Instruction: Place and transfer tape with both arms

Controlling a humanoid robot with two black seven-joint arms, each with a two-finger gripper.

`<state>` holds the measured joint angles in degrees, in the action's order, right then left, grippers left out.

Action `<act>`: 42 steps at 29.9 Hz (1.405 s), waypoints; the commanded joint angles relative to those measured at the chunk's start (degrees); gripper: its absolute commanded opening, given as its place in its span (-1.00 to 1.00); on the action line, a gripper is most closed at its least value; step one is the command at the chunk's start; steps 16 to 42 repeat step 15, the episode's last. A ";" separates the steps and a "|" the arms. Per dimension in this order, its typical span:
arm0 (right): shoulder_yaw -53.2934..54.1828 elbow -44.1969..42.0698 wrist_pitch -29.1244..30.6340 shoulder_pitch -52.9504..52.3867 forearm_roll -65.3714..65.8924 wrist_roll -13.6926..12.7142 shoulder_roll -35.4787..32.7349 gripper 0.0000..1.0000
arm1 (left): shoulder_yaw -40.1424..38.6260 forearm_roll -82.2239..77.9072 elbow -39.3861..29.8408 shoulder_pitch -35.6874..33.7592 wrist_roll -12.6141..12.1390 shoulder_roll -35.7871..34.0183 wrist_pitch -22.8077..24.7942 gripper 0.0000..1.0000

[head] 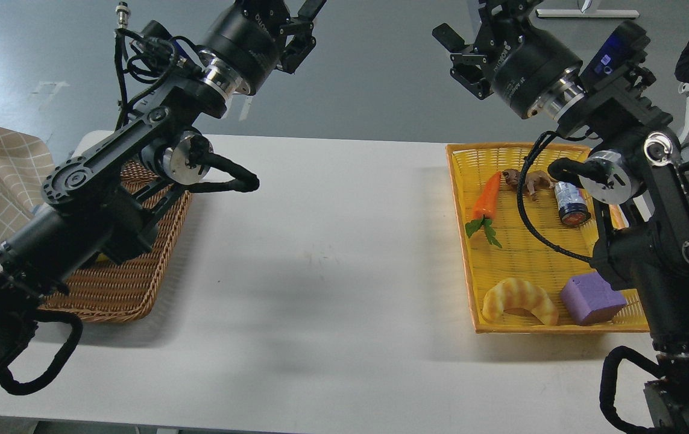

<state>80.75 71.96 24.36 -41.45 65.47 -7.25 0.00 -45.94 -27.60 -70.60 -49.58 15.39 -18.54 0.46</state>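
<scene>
Right gripper [462, 51] body bears partly readable "ROBOTIQ" lettering.

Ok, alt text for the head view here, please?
Two black robot arms are raised over a white table, left gripper and right gripper holding nothing. A brown wicker basket sits left; a yellow tray right holds a carrot, croissant and purple block.
</scene>
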 commanded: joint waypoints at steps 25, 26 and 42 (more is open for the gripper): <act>0.11 0.64 -0.27 0.14 -0.35 0.31 0.00 1.00 | -13.12 -1.05 -6.30 12.93 -1.94 2.28 7.98 0.96; 0.11 0.64 -0.27 0.14 -0.35 0.31 0.00 1.00 | -13.12 -1.05 -6.30 12.93 -1.94 2.28 7.98 0.96; 0.11 0.64 -0.27 0.14 -0.35 0.31 0.00 1.00 | -13.12 -1.05 -6.30 12.93 -1.94 2.28 7.98 0.96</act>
